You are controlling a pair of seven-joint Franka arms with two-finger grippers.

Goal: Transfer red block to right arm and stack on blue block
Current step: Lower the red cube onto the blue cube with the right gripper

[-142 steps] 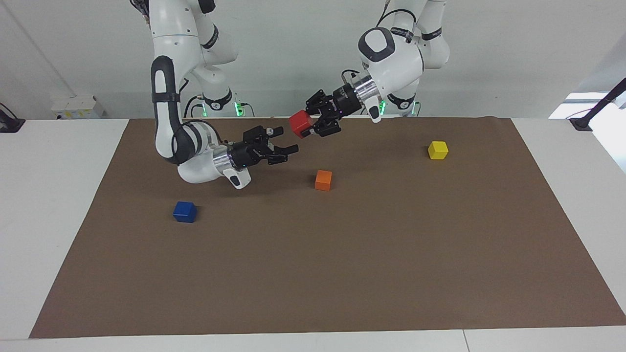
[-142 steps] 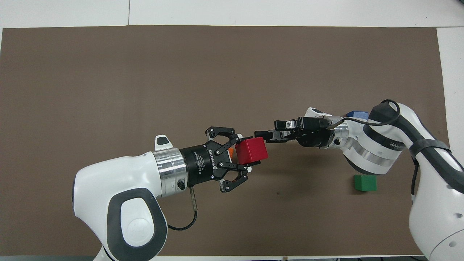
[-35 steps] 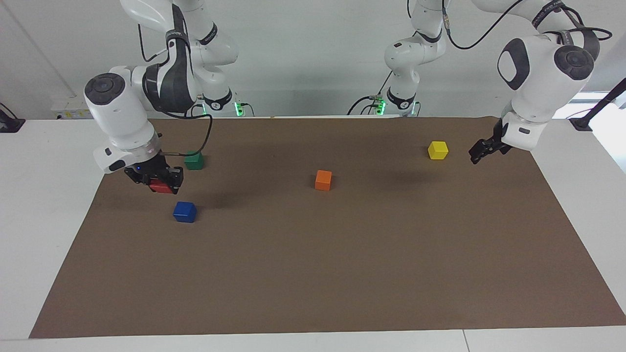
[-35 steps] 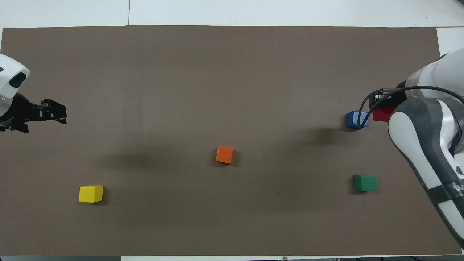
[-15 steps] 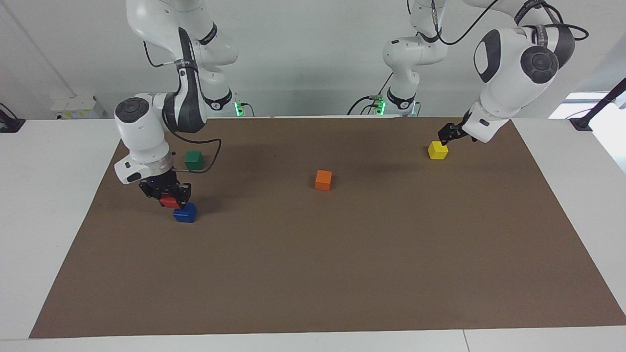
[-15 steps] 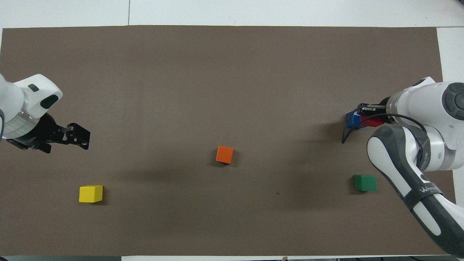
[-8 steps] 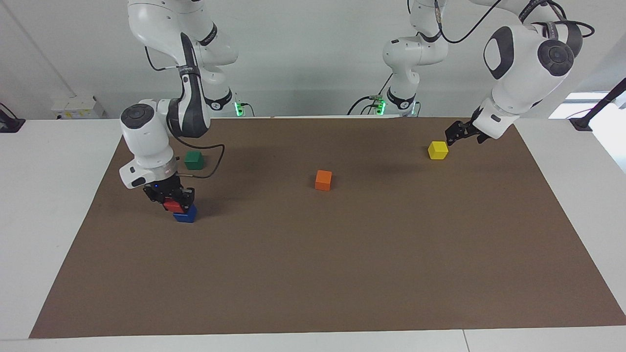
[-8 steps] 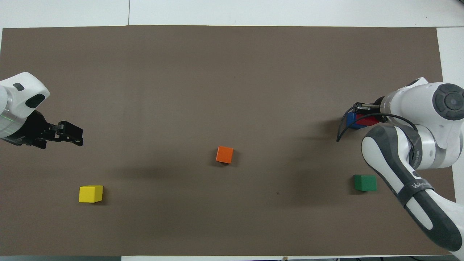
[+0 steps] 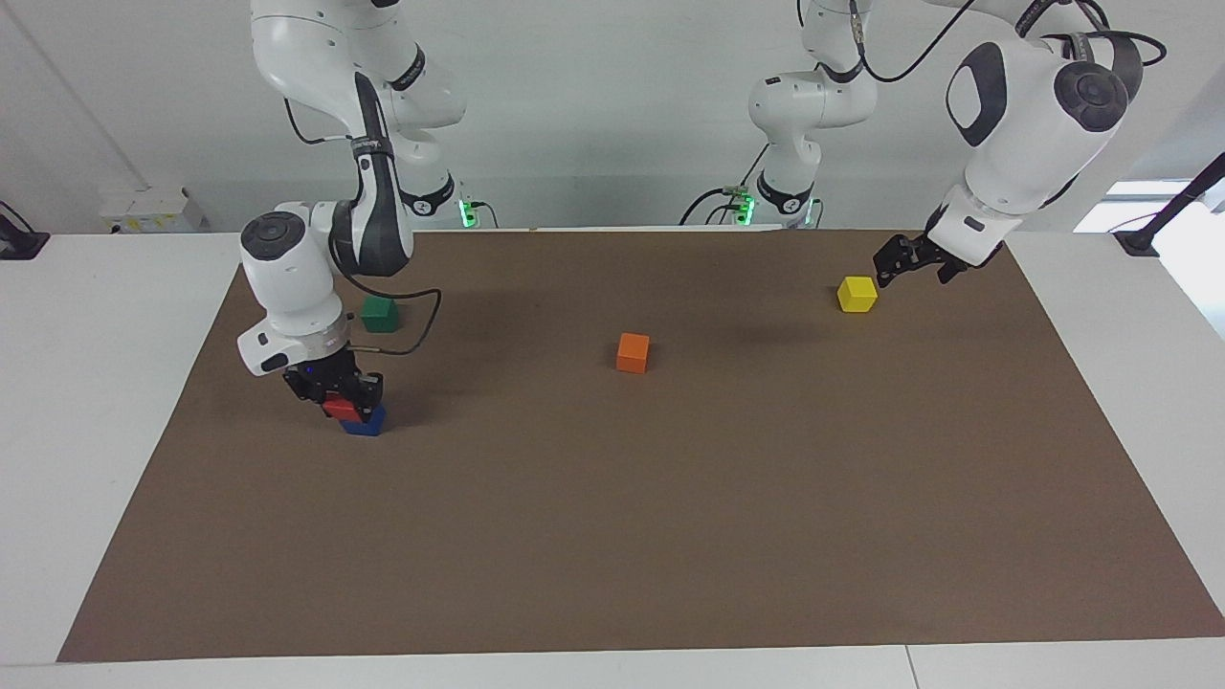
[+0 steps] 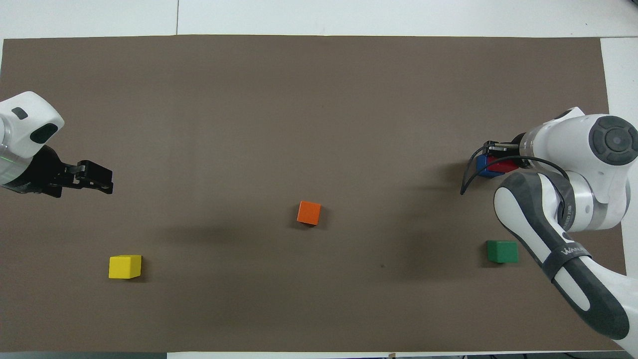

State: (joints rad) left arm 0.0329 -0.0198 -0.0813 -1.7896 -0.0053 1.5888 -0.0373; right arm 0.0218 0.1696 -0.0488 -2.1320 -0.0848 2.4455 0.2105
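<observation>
Red small cube (image 9: pixel 340 409) sits clamped in the right gripper (image 9: pixel 335 390), touching the small blue cube (image 9: pixel 366 424) below. Left gripper (image 9: pixel 903 260) hangs open, eleven o'clock of the yellow cube (image 9: pixel 857 294).

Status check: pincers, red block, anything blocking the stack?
Right pincer shut on red block, directly over blue block, contact unclear. Left pincer open, empty, waiting above the yellow block. Nothing in the way.

One camera sits high across the table, facing me and my arms; another looks steeply down from above my end. Both share the brown mat (image 9: pixel 612 498) and its blocks
</observation>
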